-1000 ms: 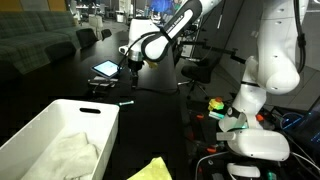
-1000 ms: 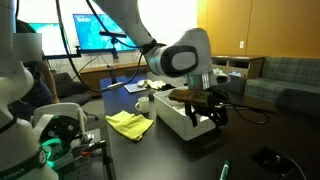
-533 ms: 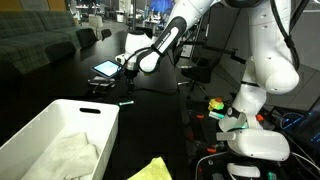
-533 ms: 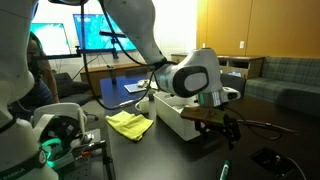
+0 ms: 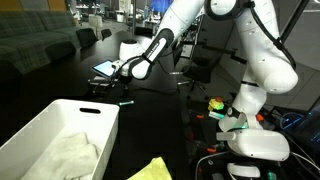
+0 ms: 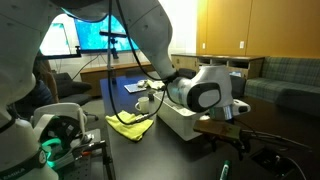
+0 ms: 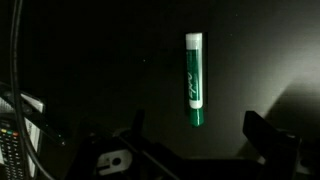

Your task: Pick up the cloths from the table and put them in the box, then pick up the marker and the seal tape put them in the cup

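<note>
On the dark table (image 7: 80, 60), a green marker (image 7: 195, 80) lies beyond the spread fingers (image 7: 272, 142).

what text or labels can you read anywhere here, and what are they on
No text here is clear enough to quote.
marker: pale print along the green barrel in the wrist view, too blurred to read.
tablet: lit screen on the table in an exterior view, too small to read.
monitor: blue screen in an exterior view, too blurred to read.
</note>
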You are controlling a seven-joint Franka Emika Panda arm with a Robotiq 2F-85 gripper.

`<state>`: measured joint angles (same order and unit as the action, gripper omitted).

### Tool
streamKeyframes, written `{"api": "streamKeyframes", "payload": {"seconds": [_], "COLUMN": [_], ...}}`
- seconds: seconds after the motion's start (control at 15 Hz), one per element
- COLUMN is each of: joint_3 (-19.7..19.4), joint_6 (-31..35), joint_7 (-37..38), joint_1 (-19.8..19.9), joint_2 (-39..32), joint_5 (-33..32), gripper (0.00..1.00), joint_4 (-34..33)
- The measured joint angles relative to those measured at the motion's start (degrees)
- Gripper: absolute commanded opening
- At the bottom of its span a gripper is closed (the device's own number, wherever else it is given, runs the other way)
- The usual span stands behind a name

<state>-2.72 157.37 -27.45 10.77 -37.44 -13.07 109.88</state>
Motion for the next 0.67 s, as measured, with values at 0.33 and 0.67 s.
{"api": "streamKeyframes", "payload": {"seconds": [0.33,0.67], "joint_3": [3.12,5.33], "joint_6": [-0.75,-5.28], "joint_7": [-3.48,-6.66], "joint_1": [4.11,6.38], "joint_2": [-5.26,-10.11], "joint_5": [0.14,0.79], "gripper": [1.00,1.00], "joint_4": [-5.37,-11.48]}}
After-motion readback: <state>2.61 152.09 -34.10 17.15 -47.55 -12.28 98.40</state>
